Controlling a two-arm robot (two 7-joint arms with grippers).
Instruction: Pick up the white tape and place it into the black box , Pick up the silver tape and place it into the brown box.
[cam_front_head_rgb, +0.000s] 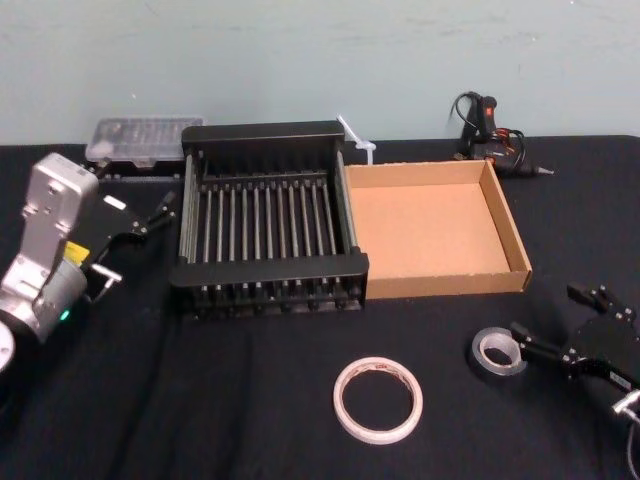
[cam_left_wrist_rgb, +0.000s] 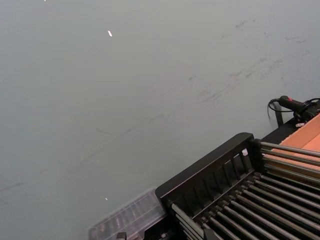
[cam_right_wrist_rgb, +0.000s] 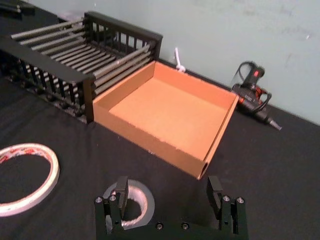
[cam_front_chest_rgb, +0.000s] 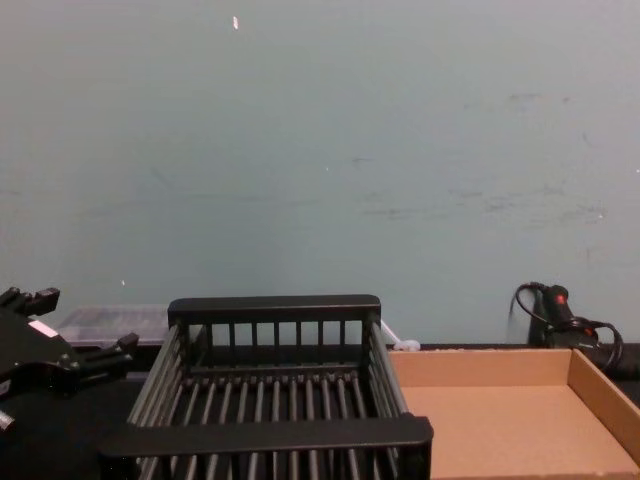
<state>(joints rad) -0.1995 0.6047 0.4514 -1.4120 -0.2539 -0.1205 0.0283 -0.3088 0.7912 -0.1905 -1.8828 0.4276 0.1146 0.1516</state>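
You have two rolls on the counter (cam_front_head_rgb: 200, 400) and two empty boxes: the white tape (cam_front_head_rgb: 378, 400), its red print too blurred to read, lies at 5 o'clock from the black box (cam_front_head_rgb: 268, 272), with the silver tape (cam_front_head_rgb: 498, 352) at 5 o'clock from the brown box (cam_front_head_rgb: 450, 283). Your right end effector (cam_front_head_rgb: 550, 312) is spread wide and grips nothing, one finger seemingly over the silver roll's hole. Your left end effector (cam_front_head_rgb: 135, 245) hangs open and empty at 9 o'clock from the black box.
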